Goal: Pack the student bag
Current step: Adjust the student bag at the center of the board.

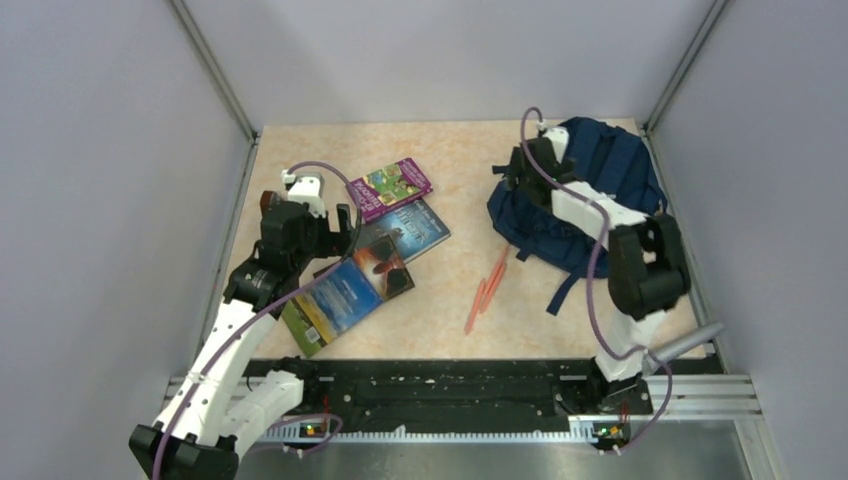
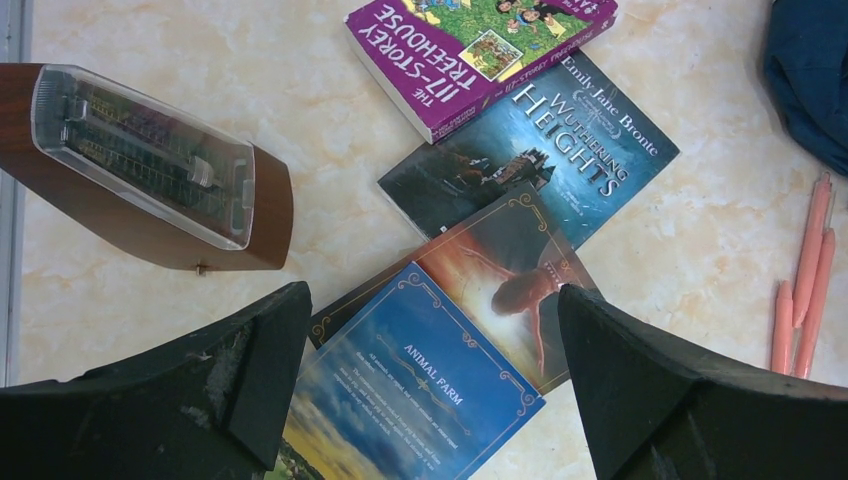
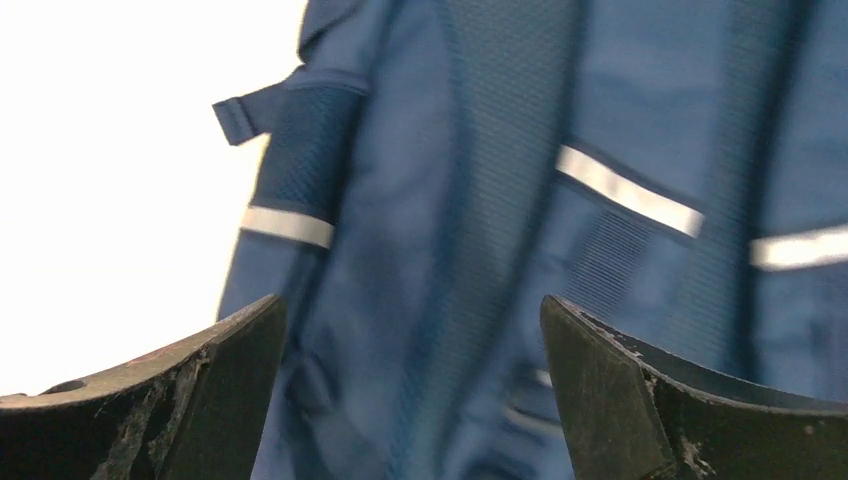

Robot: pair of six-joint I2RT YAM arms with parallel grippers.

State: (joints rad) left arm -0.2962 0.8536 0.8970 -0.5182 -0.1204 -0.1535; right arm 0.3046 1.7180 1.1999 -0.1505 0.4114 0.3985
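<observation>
Navy fabric fills the right wrist view: the student bag [image 3: 480, 200] lies at the far right of the worktop [image 1: 450, 150], and our right tool [image 3: 412, 305] hangs over it with fingers spread apart, clamping nothing. Our left tool [image 2: 430, 300], likewise wide apart, hovers above overlapping books [image 2: 560, 150]. A few orange pens [image 1: 487, 290] lie between books and bag.

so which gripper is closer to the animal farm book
Left. The left gripper hangs open high over the Animal Farm book; the right gripper is across the table, open above the student bag.
</observation>
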